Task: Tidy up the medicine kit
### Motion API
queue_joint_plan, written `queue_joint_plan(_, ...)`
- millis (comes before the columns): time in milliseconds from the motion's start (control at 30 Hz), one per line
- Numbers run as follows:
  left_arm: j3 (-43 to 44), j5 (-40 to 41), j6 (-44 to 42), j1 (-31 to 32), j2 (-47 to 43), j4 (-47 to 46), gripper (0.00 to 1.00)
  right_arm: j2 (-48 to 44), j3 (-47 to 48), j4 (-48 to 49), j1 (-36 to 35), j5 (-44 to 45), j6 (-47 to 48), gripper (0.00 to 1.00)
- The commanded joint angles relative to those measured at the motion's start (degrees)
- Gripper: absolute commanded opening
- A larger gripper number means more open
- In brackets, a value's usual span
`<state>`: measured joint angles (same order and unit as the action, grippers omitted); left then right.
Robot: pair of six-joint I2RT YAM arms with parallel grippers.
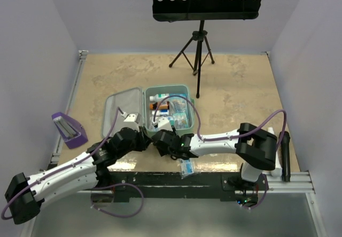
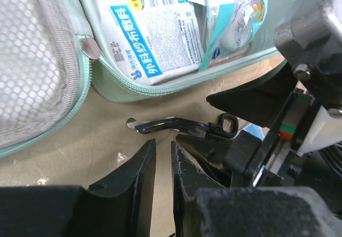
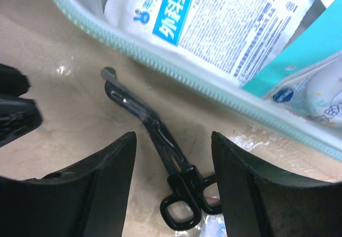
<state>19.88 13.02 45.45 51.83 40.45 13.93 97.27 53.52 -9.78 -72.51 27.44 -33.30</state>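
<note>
In your left wrist view the left gripper (image 2: 162, 149) sits dark and soft-edged close to the lens, while the print on the gauze packet (image 2: 152, 37) beyond its tips reads sharp. A faint shadow lies under the scissors (image 2: 165, 124) just ahead of those tips. In your right wrist view, small glints run along the scissors' blade between the fingers of the right gripper (image 3: 172, 141), and a glare patch shines on the table (image 3: 61, 69) to their left. From above, your light is soft, even and bright, with a pale sheen on the table near both wrists.
</note>
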Motion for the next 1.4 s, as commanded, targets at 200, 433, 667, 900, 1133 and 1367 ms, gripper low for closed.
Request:
queue_joint_plan(200, 6.6, 6.6, 0.9, 0.1, -1.6, 6.3, 0.24, -1.4, -3.7, 7.2, 2.5, -5.7, 3.3, 0.59)
queue_joint_plan(433, 8.6, 7.6, 0.8, 0.0, -1.8, 6.5, 0.24, -3.7, -6.4, 9.1, 2.4, -9.9, 3.7, 0.57)
queue_joint_plan(667, 9.7, 8.6, 0.9, 0.0, -2.1, 6.8, 0.25, -6.0, -6.5, 7.1, 2.1, -8.4, 2.2, 0.62)
queue_joint_plan(900, 9.7, 8.9, 1.0, 0.0, -2.3, 7.1, 0.26, -5.5, -5.6, 6.6, 2.1, -10.7, 4.3, 0.61)
queue_joint_plan(1133, 9.7, 9.2, 1.2, 0.0, -3.0, 7.4, 0.26, -2.3, -4.9, 5.5, 2.1, -12.1, 5.2, 0.57)
queue_joint_plan(1367, 9.8, 9.5, 1.0, 0.0, -2.7, 7.4, 0.26, -0.1, -4.2, 4.6, 2.1, -12.7, 5.3, 0.50)
